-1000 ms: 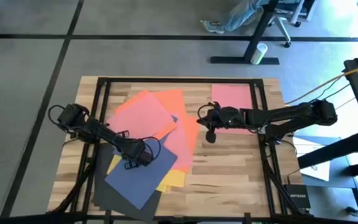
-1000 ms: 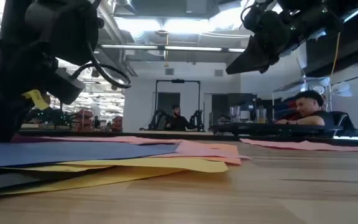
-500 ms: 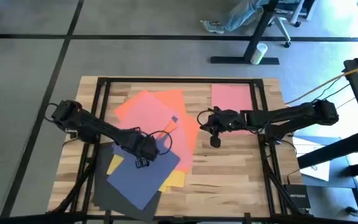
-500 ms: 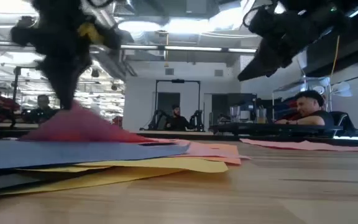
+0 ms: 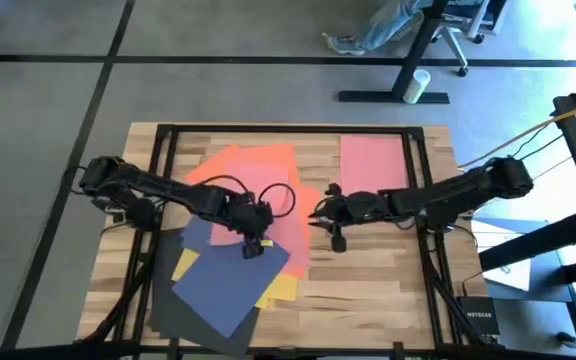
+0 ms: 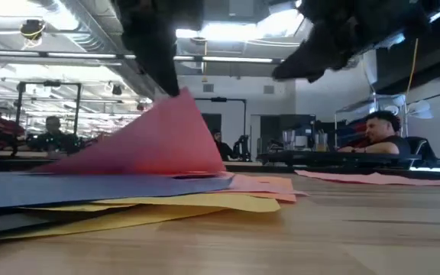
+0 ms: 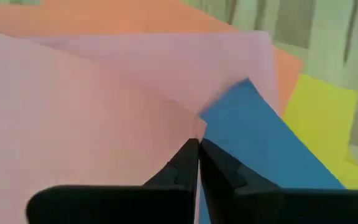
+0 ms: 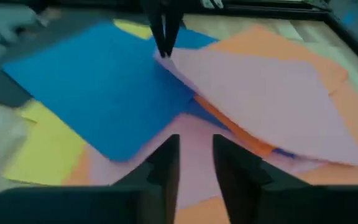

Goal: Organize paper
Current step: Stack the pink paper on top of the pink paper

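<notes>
So the left gripper [image 5: 252,238] has its jaws pinched together on the corner of a pink sheet [image 5: 236,188], lifting that corner up off the pile while the rest of the sheet slopes back down onto the stack; you can see it tented up in the low view [image 6: 151,141] and clamped right at the tip in the left wrist view [image 7: 104,106]. The right gripper [image 5: 334,238] hangs above bare wood just off the pile's right edge, jaws a bit apart and holding nothing, pointed at the mess. The pile itself sits left of the middle of the surface [image 5: 368,280]: an orange sheet [image 5: 268,160] toward the far edge, more pink under the lifted one, a navy sheet [image 5: 230,285] toward the near edge, yellow [image 5: 282,288] poking out underneath, and a dark grey sheet [image 5: 173,315] at the near left corner. 1 more pink sheet [image 5: 373,160] lies on its own near the far right corner. My read is this is the peel-off step, getting 1 sheet separated from the stack. Next move probably calls for pulling it clear without dragging the sheets below, then laying it flat, maybe squared onto that lone pink one.
</notes>
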Robot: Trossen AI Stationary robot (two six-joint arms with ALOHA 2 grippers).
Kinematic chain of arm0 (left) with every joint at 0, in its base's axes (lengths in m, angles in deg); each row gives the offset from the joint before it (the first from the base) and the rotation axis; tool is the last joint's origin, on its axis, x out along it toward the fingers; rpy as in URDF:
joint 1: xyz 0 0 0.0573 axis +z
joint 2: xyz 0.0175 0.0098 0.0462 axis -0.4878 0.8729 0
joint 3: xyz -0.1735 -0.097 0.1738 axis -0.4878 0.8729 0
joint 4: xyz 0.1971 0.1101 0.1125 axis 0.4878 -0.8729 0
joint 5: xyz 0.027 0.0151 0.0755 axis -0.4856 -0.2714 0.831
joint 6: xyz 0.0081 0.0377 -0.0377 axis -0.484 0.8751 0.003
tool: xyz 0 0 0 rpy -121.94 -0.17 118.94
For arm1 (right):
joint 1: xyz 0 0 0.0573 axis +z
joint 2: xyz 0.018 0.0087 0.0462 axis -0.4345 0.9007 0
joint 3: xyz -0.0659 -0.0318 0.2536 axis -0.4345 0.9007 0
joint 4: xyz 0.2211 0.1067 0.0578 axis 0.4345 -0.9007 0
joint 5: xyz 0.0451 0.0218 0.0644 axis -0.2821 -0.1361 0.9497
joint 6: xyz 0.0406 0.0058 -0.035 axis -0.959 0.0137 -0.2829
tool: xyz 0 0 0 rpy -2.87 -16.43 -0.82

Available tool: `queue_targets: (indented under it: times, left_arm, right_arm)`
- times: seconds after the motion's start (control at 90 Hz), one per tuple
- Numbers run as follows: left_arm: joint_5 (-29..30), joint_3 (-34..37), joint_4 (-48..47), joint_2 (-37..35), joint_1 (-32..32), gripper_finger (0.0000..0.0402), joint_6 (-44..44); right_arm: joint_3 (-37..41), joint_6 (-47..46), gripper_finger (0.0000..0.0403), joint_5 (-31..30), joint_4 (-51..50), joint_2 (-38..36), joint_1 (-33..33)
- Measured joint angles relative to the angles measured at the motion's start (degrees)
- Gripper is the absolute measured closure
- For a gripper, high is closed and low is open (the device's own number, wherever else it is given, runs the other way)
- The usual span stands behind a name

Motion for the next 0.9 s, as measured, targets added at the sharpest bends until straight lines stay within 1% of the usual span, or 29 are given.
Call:
queue_targets:
  times: [0.122, 0.267, 0.322, 0.4, 0.533, 0.622, 0.744, 0.833, 0.9]
  left_arm:
    - [-0.2, 0.0, -0.1, 0.0, 0.7, 0.0401, 1.1]
    - [-0.7, 0.0, -0.1, 0.0, 1.0, 0.0401, 2.2]
    - [-0.7, 0.0, 0.0, 0.0, 1.0, 0.0401, 2.3]
    - [-0.7, 0.0, 0.0, 0.0, 1.0, 0.0401, 2.2]
    - [-0.7, 0.0, 0.2, 0.1, 0.9, 0.0401, 2.0]
    - [-0.7, 0.1, 0.7, 0.1, 0.9, 0.0401, 1.9]
    - [-0.7, 0.1, 1.6, 0.1, 0.9, 0.0401, 2.0]
    - [-0.6, 0.1, 1.6, 0.1, 1.0, 0.0401, 2.0]
    - [-0.6, 0.1, 1.9, 0.1, 1.0, 0.0401, 2.0]
  right_arm:
    - [-4.8, 4.6, 0.0273, -0.6, 0.1, 6.5, 0.0]
    - [-11.6, 9.0, 0.027, -0.1, -0.2, 14.6, -0.3]
    - [-14.0, 10.0, 0.0269, -0.2, -0.4, 16.9, -0.7]
    - [-16.9, 10.6, 0.0269, 1.2, -1.7, 19.5, -1.6]
    - [-20.2, 10.7, 0.0269, 5.1, -2.8, 22.2, -3.3]
    - [-20.8, 11.7, 0.0269, 6.6, -2.9, 23.7, -4.3]
    - [-20.9, 12.7, 0.0271, 6.7, -3.0, 25.0, -5.0]
    - [-20.9, 13.7, 0.0287, 7.2, -3.1, 25.3, -5.0]
    - [-20.9, 14.7, 0.031, 7.1, -3.1, 25.4, -5.0]
